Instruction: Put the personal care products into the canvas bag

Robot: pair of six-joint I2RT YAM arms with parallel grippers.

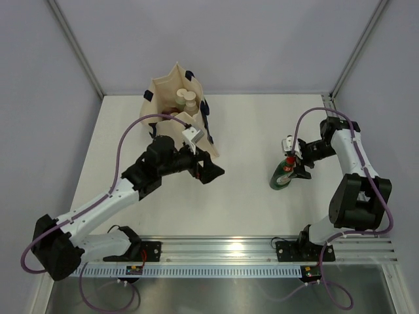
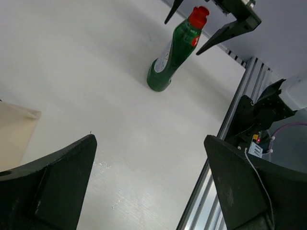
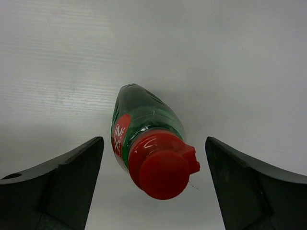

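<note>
Canvas bag stands at 11 o'clock on the table. Inside its mouth I make out small bottles: two whitish caps for certain, but I can't separate a third, and the left wrist camera covers the bag's near corner. My left gripper hangs just off that corner, at the bag's 5 o'clock, jaws wide apart with nothing in them. Out on the table at 3 o'clock stands a green bottle, upright, long axis vertical, red cap on top. The right gripper is by far the nearer. It reaches in at a slant from the bottle's right, fingers spread to either side of the cap, touching nothing and holding nothing. I judge the coming move to be a close around the neck, if this bottle counts as a care product; its label is too small for me to read.
</note>
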